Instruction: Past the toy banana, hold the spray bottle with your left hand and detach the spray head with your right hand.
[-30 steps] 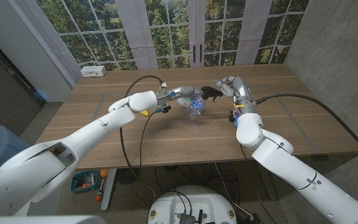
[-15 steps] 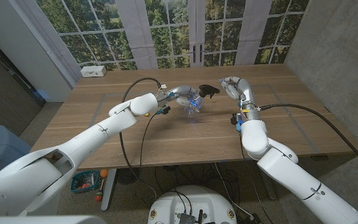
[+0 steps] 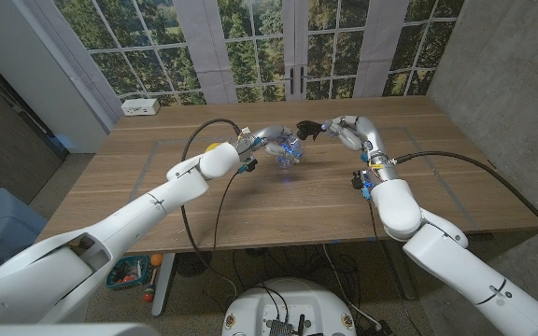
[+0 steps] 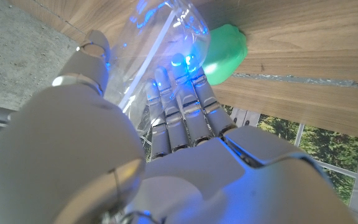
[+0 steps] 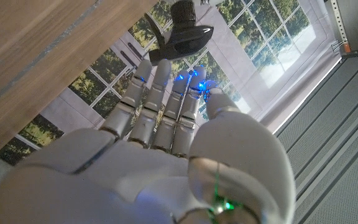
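While left hand (image 3: 267, 140) grips it, clear spray bottle (image 3: 289, 154) tilts; black spray head (image 3: 307, 130) attached.

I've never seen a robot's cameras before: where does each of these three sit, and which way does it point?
Head view: on the head, looking down at the table; both arms, left hand, right hand.
Left wrist view: behind the left hand, at the bottle.
Right wrist view: behind the right hand, at the spray head.
Head and left wrist views share the bottle.
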Robot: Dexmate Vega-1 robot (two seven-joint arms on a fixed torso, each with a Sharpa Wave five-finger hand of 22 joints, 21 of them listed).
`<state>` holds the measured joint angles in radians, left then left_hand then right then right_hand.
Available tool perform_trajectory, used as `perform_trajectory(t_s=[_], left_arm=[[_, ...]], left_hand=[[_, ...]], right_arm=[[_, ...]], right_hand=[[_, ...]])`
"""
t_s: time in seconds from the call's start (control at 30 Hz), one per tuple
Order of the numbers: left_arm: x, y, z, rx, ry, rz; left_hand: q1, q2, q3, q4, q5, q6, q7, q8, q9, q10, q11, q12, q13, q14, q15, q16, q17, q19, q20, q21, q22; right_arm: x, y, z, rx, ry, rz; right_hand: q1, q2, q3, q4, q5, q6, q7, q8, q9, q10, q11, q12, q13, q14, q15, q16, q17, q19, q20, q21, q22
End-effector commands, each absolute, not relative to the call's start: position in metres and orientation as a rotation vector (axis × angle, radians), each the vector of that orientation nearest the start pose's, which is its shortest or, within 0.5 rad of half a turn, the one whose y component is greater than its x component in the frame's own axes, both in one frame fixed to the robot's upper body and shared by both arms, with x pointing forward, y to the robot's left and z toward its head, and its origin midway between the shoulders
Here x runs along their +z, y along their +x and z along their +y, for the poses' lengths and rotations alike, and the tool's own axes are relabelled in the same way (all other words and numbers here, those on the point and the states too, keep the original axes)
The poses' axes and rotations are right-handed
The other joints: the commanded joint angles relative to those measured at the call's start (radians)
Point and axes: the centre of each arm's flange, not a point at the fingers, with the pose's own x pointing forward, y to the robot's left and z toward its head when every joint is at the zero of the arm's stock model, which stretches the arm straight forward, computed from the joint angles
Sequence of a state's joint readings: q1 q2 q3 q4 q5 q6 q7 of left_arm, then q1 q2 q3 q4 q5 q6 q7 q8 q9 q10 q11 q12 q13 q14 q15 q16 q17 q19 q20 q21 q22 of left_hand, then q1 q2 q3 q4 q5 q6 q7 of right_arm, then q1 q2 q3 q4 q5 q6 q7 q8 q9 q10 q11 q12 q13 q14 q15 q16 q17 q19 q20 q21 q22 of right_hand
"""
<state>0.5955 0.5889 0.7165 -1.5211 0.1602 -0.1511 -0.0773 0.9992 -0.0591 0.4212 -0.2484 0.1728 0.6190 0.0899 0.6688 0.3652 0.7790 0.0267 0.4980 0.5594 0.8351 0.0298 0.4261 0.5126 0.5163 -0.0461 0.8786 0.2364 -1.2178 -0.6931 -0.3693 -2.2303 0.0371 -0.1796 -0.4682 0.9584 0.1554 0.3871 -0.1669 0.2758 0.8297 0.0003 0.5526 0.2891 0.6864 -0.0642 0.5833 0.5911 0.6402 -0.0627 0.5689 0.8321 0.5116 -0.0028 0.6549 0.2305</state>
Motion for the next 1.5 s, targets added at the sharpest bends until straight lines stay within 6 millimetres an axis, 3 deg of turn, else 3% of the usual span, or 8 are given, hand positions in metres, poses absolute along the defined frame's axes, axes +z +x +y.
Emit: perform_trajectory(t_s=[0.03, 0.5, 0.77, 0.87, 1.07, 1.23, 1.43, 1.5], left_arm=[[0.039, 0.612, 0.116, -0.449, 0.997, -0.821], [0.034, 0.611, 0.113, -0.524, 1.052, -0.798], [0.03, 0.61, 0.11, -0.553, 1.098, -0.776], [0.029, 0.61, 0.11, -0.552, 1.109, -0.77], [0.027, 0.611, 0.11, -0.546, 1.125, -0.759], [0.028, 0.613, 0.11, -0.531, 1.121, -0.755], [0.028, 0.614, 0.11, -0.521, 1.124, -0.752], [0.027, 0.614, 0.11, -0.519, 1.128, -0.748]], left_hand=[[0.211, 0.22, 0.089, 0.08, 0.0, 0.169, -0.131, 0.007, 0.002, 0.232, -0.226, -0.001, 0.136, 0.139, -0.268, -0.001, 0.003, -0.004, -0.057, 0.008, 0.0], [0.208, 0.221, 0.09, 0.08, 0.0, 0.167, -0.135, 0.006, 0.001, 0.231, -0.226, -0.009, 0.139, 0.137, -0.268, -0.007, 0.005, -0.012, -0.061, 0.02, -0.006], [0.206, 0.221, 0.09, 0.08, 0.0, 0.166, -0.135, 0.006, 0.001, 0.233, -0.227, -0.012, 0.14, 0.137, -0.269, -0.01, 0.006, -0.016, -0.063, 0.027, -0.009], [0.205, 0.221, 0.091, 0.08, 0.001, 0.166, -0.135, 0.006, 0.001, 0.235, -0.227, -0.013, 0.142, 0.138, -0.269, -0.011, 0.007, -0.018, -0.063, 0.031, -0.011], [0.204, 0.221, 0.091, 0.08, 0.001, 0.166, -0.137, 0.006, 0.002, 0.234, -0.227, -0.016, 0.143, 0.139, -0.268, -0.013, 0.008, -0.019, -0.063, 0.036, -0.013], [0.203, 0.221, 0.091, 0.08, 0.001, 0.168, -0.135, 0.007, 0.002, 0.234, -0.227, -0.018, 0.145, 0.139, -0.268, -0.014, 0.009, -0.022, -0.064, 0.041, -0.015], [0.203, 0.221, 0.092, 0.08, 0.002, 0.169, -0.137, 0.008, 0.003, 0.236, -0.227, -0.021, 0.146, 0.139, -0.269, -0.017, 0.011, -0.025, -0.065, 0.048, -0.018], [0.202, 0.221, 0.092, 0.08, 0.002, 0.168, -0.137, 0.008, 0.003, 0.237, -0.227, -0.021, 0.147, 0.14, -0.269, -0.017, 0.011, -0.026, -0.065, 0.05, -0.018]], right_arm=[[0.006, 0.478, -0.18, 0.124, -0.592, -0.629], [0.01, 0.484, -0.177, 0.095, -0.639, -0.604], [0.015, 0.482, -0.17, 0.076, -0.693, -0.601], [0.018, 0.484, -0.168, 0.112, -0.714, -0.576], [0.025, 0.487, -0.163, 0.226, -0.769, -0.504], [0.028, 0.488, -0.163, 0.302, -0.749, -0.48], [0.035, 0.489, -0.159, 0.389, -0.755, -0.436], [0.036, 0.489, -0.159, 0.42, -0.761, -0.433]], right_hand=[[0.004, -0.013, 0.034, 0.004, 0.017, -0.048, -0.004, -0.031, -0.019, -0.061, 0.004, -0.078, -0.044, -0.044, -0.082, -0.086, -0.077, -0.023, -0.02, 0.028, -0.002], [-0.03, -0.023, 0.049, 0.005, 0.034, -0.153, 0.036, -0.117, -0.055, -0.168, 0.038, -0.195, -0.104, -0.187, -0.034, -0.194, -0.149, -0.114, -0.018, 0.038, -0.021], [0.055, -0.018, 0.142, -0.021, 0.118, -0.255, 0.036, -0.192, -0.071, -0.243, 0.029, -0.261, -0.13, -0.241, -0.032, -0.257, -0.202, -0.146, -0.003, 0.045, -0.036], [0.047, -0.043, 0.151, -0.012, 0.141, -0.296, 0.054, -0.218, -0.074, -0.234, 0.034, -0.27, -0.137, -0.271, -0.007, -0.279, -0.215, -0.17, 0.024, 0.04, -0.04], [-0.056, -0.119, 0.14, 0.018, 0.189, -0.422, 0.074, -0.306, -0.079, -0.389, 0.079, -0.357, -0.148, -0.376, 0.064, -0.325, -0.223, -0.267, 0.111, 0.005, -0.046], [-0.082, -0.127, 0.143, 0.018, 0.205, -0.451, 0.069, -0.322, -0.078, -0.424, 0.07, -0.37, -0.146, -0.408, 0.077, -0.334, -0.222, -0.3, 0.128, -0.011, -0.046], [0.005, -0.12, 0.245, -0.025, 0.313, -0.471, 0.026, -0.335, -0.077, -0.455, 0.019, -0.38, -0.145, -0.41, 0.059, -0.336, -0.231, -0.293, 0.119, -0.026, -0.053], [0.02, -0.146, 0.28, -0.018, 0.37, -0.527, 0.037, -0.354, -0.077, -0.493, 0.034, -0.39, -0.147, -0.435, 0.065, -0.345, -0.233, -0.318, 0.121, -0.047, -0.053]])
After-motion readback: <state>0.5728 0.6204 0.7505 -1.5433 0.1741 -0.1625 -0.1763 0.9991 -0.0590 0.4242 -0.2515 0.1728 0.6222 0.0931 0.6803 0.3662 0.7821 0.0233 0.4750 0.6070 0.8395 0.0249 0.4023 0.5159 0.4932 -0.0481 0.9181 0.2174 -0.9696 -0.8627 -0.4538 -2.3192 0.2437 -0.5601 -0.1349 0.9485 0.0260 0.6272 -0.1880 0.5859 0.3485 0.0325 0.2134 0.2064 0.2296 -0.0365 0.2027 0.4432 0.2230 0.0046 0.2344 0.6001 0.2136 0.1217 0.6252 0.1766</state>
